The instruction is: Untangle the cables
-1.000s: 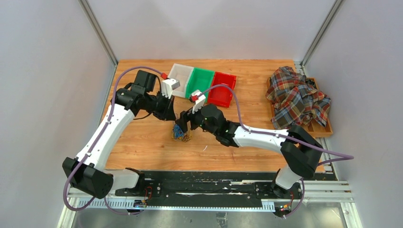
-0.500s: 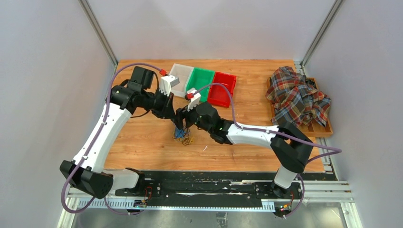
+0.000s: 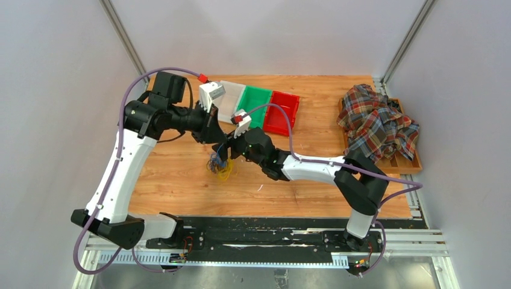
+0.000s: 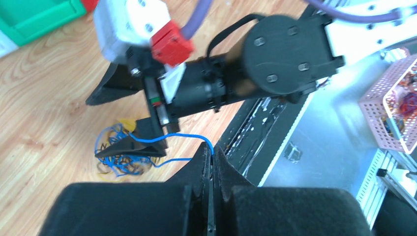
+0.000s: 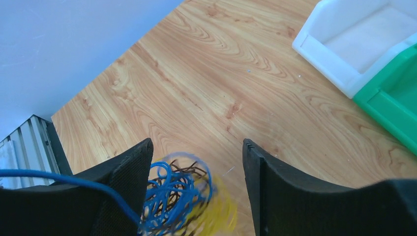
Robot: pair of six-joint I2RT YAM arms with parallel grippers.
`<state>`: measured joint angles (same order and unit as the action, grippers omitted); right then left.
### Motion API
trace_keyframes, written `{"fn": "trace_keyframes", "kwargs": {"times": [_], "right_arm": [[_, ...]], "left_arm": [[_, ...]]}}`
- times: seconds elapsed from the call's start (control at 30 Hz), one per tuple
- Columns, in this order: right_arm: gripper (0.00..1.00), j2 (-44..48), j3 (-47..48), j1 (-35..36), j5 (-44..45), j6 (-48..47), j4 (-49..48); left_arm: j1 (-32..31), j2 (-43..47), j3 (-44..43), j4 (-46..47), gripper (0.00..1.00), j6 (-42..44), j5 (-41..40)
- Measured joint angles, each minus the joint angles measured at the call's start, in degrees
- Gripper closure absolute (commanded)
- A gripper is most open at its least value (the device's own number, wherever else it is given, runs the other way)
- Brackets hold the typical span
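Wooden tray (image 3: pixel 407 162) holds a heaped plaid cloth (image 3: pixel 376 120), well apart from cables (image 3: pixel 222 168).

One overhead view, two wrist views.
The orange-brown wooden tabletop (image 3: pixel 181 186) is seen whole from above and behind its near edge; the tangle of thin blue, yellow and dark cables (image 3: pixel 220 167) is shared, closely, by both wrist views.

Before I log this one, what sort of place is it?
Probably a robotics lab cell: a wooden table walled by plain grey panels, the left arm and right arm bolted to a metal rail at its near edge, and coloured bins.
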<state>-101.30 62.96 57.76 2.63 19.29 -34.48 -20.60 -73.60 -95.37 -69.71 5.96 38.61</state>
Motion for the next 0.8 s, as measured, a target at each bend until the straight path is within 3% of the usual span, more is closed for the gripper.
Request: {"fn": "trace_keyframes", "kwargs": {"times": [0.3,0.8], "right_arm": [[0.35,-0.74,-3.58,-0.48,0.46,0.70,-1.57],[0.39,-0.61,-14.56,-1.88,2.86,2.99,-3.41]], "left_arm": [[-0.11,-2.47,-13.29,-1.09,1.00,-2.16,4.17],[-0.17,-14.05,-49.44,-0.07,1.00,-1.92,-2.67]]}}
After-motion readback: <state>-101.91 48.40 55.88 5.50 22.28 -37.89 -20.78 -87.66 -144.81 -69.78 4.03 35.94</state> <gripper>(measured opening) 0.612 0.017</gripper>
